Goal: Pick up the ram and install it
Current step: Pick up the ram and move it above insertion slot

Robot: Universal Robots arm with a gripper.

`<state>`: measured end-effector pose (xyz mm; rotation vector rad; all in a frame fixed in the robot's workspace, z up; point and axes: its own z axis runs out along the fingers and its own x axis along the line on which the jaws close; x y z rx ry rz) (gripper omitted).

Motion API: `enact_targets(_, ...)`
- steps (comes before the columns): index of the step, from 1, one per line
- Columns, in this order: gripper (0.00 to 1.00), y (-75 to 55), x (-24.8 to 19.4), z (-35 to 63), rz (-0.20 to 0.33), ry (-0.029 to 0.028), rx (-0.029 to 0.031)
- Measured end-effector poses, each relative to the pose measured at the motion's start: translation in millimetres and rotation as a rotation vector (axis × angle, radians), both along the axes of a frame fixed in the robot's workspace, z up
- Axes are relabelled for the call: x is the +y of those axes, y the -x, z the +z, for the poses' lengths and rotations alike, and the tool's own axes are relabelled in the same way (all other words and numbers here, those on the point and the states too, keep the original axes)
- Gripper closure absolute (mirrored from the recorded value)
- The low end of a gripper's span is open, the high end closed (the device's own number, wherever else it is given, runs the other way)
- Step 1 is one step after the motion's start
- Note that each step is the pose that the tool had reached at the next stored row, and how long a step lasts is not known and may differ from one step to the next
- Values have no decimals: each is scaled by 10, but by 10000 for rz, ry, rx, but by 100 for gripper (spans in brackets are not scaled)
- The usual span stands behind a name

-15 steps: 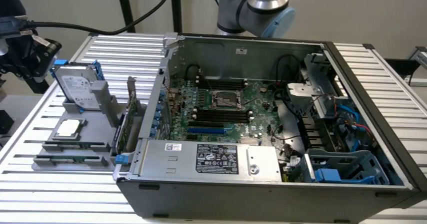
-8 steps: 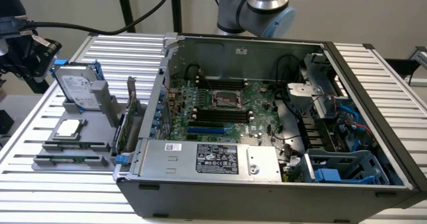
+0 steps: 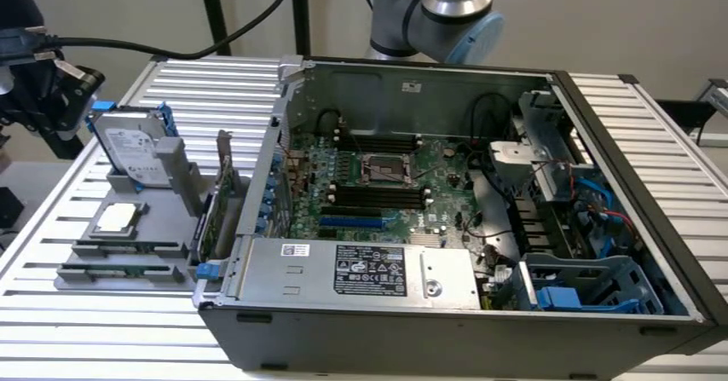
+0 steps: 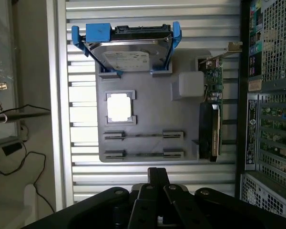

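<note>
Ram (image 3: 119, 271): parked on edge in grey holder (image 4: 148, 114) on table (image 4: 133, 19), beside open computer case (image 3: 455, 321), well apart from fingers (image 4: 155, 176), pressed together and empty; risks snapping or tipping against neighbouring stick (image 3: 128, 247) if approached unopened or off-line.

The ribbed surface (image 3: 91, 321) is gleaming as pale metal. The holder (image 4: 152, 114) on it is looking matt grey plastic. The hard drive (image 4: 128, 53) is shining glossy silver between blue plastic rails (image 4: 97, 32).
</note>
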<state>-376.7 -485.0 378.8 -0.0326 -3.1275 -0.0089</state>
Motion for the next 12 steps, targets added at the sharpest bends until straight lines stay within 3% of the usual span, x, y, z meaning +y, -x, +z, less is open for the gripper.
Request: enact_targets(12,89,0,0,-15,2163,1,1)
